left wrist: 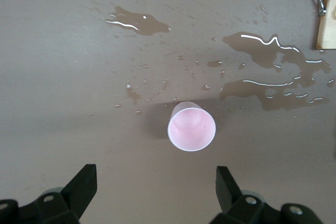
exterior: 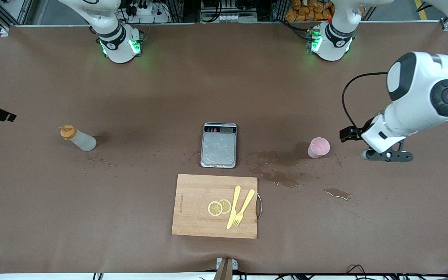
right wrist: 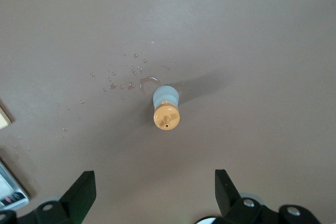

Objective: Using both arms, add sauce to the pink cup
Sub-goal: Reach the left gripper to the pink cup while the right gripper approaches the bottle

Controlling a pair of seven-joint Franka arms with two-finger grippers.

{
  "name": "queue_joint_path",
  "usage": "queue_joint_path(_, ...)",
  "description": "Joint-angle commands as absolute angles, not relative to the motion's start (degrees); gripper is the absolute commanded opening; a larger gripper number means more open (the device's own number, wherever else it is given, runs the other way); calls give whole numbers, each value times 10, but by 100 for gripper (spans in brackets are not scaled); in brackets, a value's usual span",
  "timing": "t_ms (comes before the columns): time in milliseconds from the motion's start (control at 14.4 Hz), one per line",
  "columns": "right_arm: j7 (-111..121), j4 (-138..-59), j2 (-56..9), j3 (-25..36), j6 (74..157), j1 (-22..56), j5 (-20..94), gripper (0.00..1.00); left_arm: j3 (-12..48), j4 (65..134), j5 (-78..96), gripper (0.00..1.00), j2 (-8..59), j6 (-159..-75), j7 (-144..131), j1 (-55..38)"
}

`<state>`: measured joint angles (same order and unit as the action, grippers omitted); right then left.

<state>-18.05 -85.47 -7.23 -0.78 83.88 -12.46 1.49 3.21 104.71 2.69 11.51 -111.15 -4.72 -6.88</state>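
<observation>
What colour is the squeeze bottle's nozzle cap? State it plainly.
Orange: the sauce bottle's nozzle cap shows best in the right wrist view.

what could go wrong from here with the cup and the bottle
1. The pink cup stands beside puddles; on a wet table it may slide when the open left gripper closes.
2. The sauce bottle is small between the open right gripper fingers; an off-centre grasp could tip it.

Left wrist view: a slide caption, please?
Open left gripper above upright pink cup, spilled puddles on the table.
</observation>
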Motion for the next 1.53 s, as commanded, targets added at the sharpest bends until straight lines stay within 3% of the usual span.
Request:
queue_joint_path(0, -273, -849, -82, -15, 817, -142, 36, 100, 35, 1087, 40, 100, 103, -1136, -52, -67)
queue_joint_path(486, -332, -850, -134, -15, 778, -222, 133, 100, 36, 1094, 40, 100, 183, -1180, -44, -90)
queue_joint_path(1457, -338, -846, -310, -15, 777, -356, 308, 100, 34, 1107, 31, 100, 233, -1201, -43, -70)
